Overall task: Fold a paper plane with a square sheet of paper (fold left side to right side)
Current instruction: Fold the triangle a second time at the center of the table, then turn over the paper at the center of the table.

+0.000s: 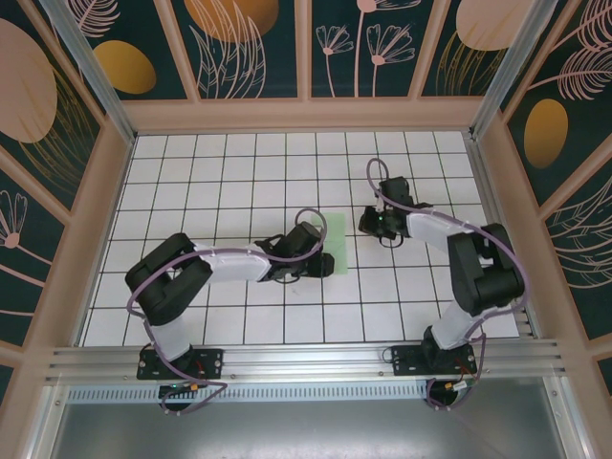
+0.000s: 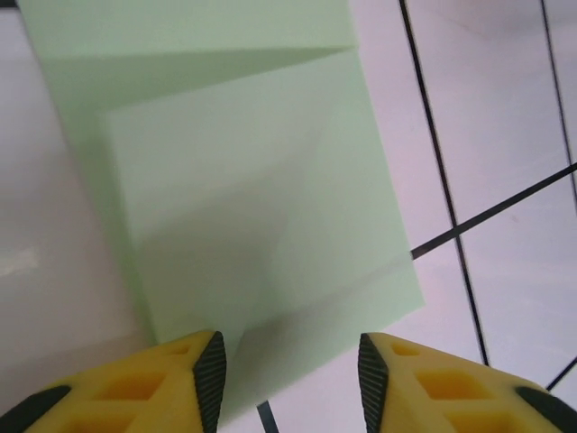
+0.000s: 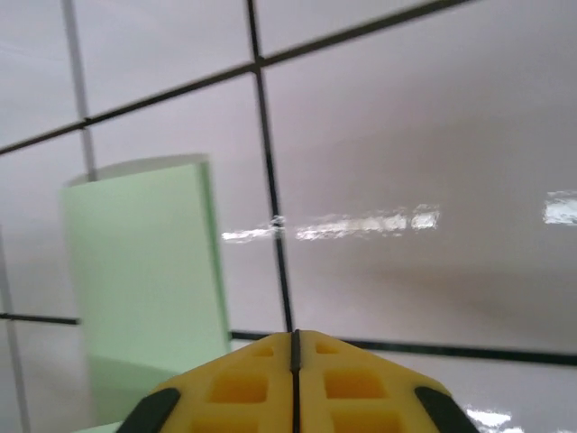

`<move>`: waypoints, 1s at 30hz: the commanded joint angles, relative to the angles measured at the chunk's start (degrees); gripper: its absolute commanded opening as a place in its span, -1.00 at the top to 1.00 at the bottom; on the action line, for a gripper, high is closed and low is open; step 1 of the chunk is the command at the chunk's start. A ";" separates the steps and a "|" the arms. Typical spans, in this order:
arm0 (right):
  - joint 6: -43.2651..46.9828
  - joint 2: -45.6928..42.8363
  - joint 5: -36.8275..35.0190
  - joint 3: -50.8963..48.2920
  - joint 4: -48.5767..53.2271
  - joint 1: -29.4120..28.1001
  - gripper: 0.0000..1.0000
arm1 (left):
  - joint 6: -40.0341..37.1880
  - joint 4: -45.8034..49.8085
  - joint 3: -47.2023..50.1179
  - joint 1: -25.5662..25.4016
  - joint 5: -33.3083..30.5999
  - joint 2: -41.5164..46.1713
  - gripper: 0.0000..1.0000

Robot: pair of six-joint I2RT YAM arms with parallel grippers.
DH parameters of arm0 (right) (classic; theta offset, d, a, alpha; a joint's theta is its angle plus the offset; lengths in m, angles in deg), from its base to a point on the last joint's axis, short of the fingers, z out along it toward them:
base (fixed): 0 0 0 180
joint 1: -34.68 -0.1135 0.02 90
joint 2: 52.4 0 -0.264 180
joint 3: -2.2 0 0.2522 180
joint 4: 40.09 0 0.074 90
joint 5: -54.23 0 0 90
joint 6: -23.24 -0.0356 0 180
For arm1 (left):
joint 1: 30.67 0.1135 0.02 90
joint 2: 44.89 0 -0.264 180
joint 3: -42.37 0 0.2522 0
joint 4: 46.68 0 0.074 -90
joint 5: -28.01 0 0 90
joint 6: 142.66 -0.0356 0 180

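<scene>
"Square sheet of paper (image 1: 337, 245): report position," says the inspector.

"Near the middle of the white grid table (image 1: 220, 182), between the two arms' tools. It is folded into a narrow strip. The layers overlap, and diagonal creases show up close."

"Left gripper (image 2: 288, 365): report state."

"The fingers are spread. The paper's near edge runs into the gap between them and lies flat there; the fingers are not closed on it."

"Right gripper (image 3: 295, 352): report state."

"The fingers are pressed together with nothing between them. It hangs over bare tile near the strip's right side. From its own camera the paper shows to the left of the fingertips, apart from them."
</scene>
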 commanded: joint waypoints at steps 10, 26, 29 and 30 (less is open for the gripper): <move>-8.81 -21.82 12.37 -15.79 -15.00 2.60 -0.25 | -7.91 3.59 -1.14 8.45 1.81 7.11 -0.24; -12.42 -23.17 21.17 -21.95 -21.81 3.03 -0.98 | -9.95 0.55 -9.26 8.78 7.74 -6.02 0.44; -12.86 -22.35 22.53 -22.74 -23.09 2.97 -0.97 | -10.22 0.31 -8.36 8.77 7.04 -4.28 0.81; -12.95 -21.82 23.15 -22.85 -23.38 2.97 -0.98 | -10.18 0.43 -7.94 8.83 6.69 -3.61 0.91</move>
